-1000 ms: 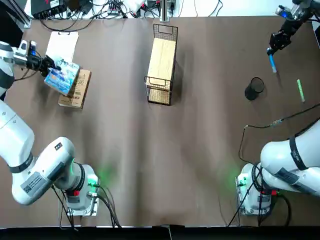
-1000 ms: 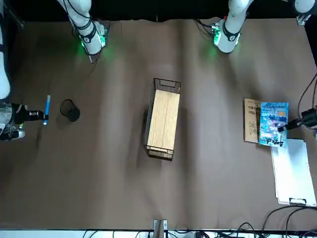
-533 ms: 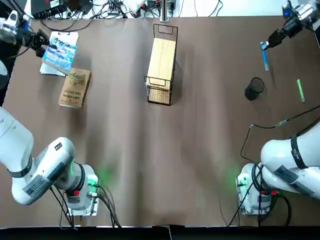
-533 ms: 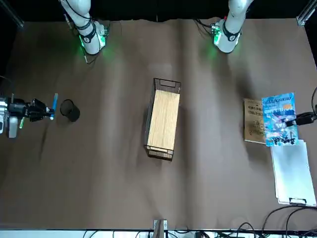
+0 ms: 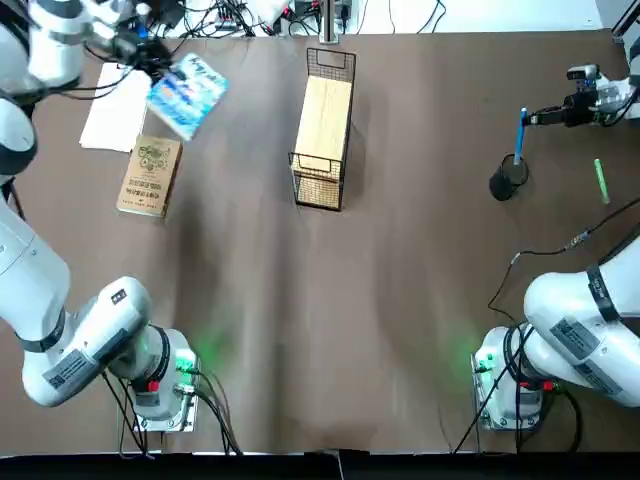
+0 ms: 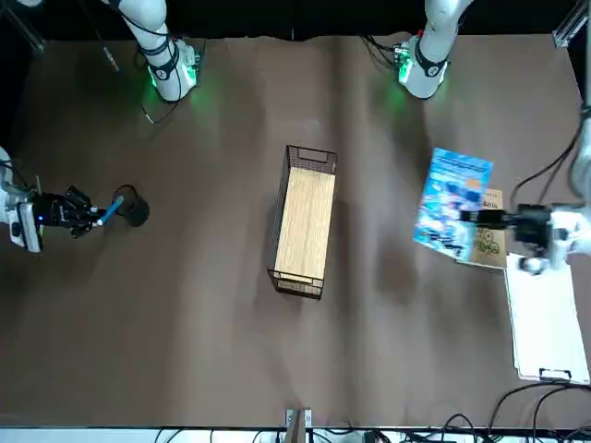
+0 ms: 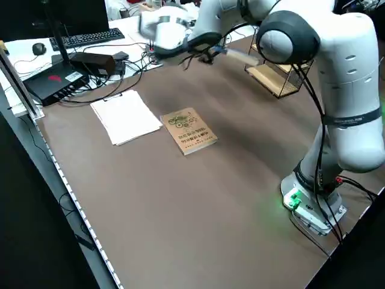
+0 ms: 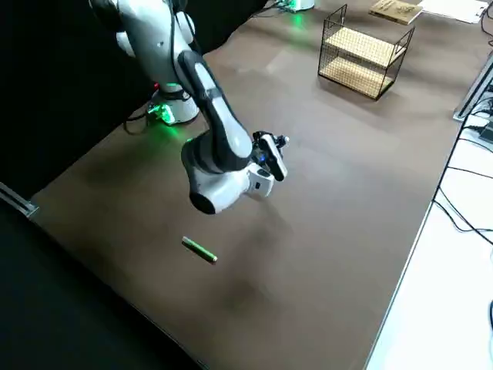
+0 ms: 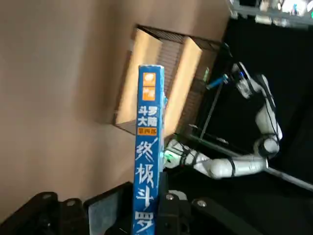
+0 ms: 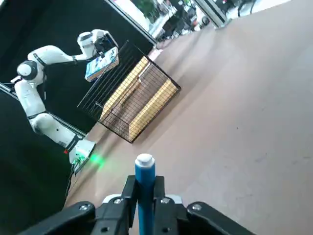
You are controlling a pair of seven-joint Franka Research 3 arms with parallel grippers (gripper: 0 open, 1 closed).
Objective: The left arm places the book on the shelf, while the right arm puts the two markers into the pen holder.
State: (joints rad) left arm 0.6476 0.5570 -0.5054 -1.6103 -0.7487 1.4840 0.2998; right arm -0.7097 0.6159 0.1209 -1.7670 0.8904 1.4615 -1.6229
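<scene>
Near edge, top view: we log 2 arm bases lit green.

Mid-table: tan-brown book (image 5: 149,177) flat; pen holder (image 5: 507,178) upright, green marker (image 5: 600,181) lying just beside it on the cloth.

Above the holder: right gripper (image 5: 542,117) with fingers pinched on the blue marker (image 5: 518,136), tilted, tip over the holder.

Farther: shelf (image 5: 325,125) at centre; the blue book (image 5: 187,82) held in the air, clamped by the left gripper (image 5: 145,58), between white paper sheet (image 5: 116,108) and shelf.
</scene>
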